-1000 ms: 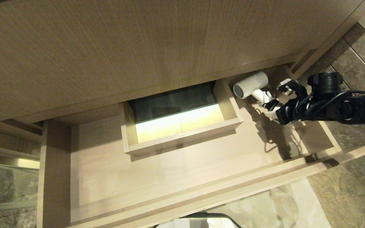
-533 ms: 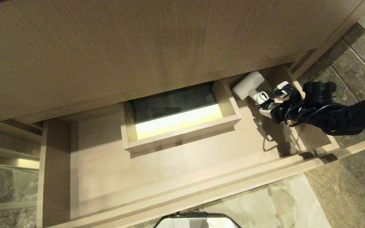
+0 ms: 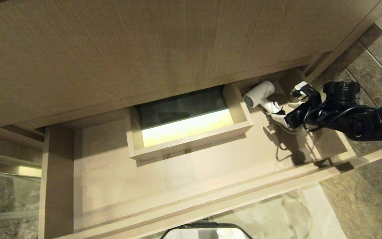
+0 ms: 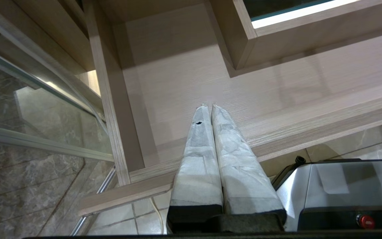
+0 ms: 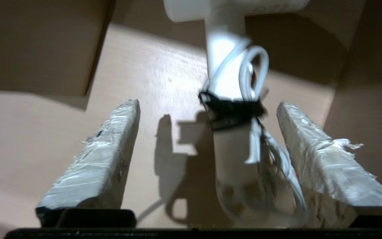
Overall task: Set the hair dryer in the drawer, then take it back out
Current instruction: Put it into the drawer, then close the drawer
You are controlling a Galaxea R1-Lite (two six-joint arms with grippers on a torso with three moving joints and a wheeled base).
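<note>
The white hair dryer lies in the back right corner of the open wood-grain drawer, its dark grey end facing the boxed cutout. My right gripper is open and straddles the white handle, with a gap on each side. The bundled white cord with its black tie hangs along the handle, close to one finger. The left gripper is shut and empty, pointing towards the drawer's front left part.
A boxed cutout rises in the drawer's middle, beside the dryer. The drawer's right wall runs under my right arm. A tall wood-grain panel overhangs the back. Stone floor lies to the right, and the robot's base is at the front.
The right gripper's fingers have spread wide and let go of the hair dryer's handle. The dryer has settled onto the drawer floor, its barrel turned slightly. The left arm has not moved.
</note>
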